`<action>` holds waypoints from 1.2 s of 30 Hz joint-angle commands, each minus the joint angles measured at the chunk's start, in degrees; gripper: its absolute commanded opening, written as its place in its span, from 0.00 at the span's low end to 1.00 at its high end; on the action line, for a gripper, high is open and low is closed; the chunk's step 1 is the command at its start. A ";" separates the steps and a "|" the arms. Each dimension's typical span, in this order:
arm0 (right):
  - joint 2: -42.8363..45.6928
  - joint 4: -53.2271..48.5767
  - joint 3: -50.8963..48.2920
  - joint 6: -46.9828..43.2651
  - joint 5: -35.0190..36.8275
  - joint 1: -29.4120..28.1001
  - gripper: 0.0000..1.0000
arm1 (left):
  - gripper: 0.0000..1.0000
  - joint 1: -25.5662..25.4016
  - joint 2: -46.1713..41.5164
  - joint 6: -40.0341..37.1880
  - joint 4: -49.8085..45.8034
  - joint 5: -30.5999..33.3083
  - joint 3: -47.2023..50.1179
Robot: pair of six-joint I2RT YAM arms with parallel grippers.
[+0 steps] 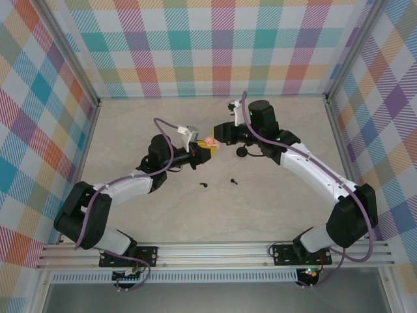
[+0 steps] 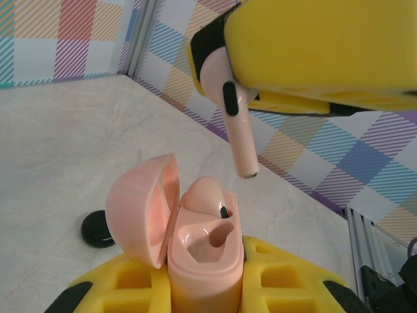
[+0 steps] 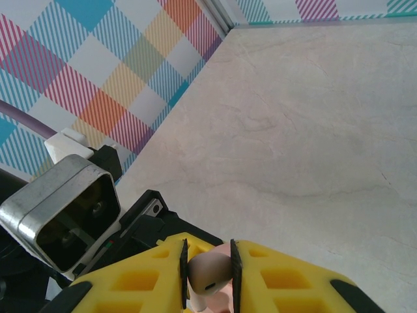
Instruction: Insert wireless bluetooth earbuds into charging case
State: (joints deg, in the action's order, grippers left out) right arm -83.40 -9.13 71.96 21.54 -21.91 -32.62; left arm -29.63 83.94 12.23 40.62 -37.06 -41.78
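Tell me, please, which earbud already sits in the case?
The pink earbud in the open case; the other pink one is in the right end effector, the black ones lie on the table.

No legible text, label or number anywhere.

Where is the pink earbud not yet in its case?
In the left wrist view, the earbud hangs from the right tool, above the open case in the left tool.
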 commanded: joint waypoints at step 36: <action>1.57 -1.15 -1.74 -3.41 1.35 -0.86 0.26 | 0.08 -0.94 -1.83 3.37 0.33 -0.36 -3.31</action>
State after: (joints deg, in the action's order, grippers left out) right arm -83.40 -9.78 70.91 19.99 -20.36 -33.06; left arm -29.63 83.83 15.44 40.62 -37.85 -43.03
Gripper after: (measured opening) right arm 0.259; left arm 0.193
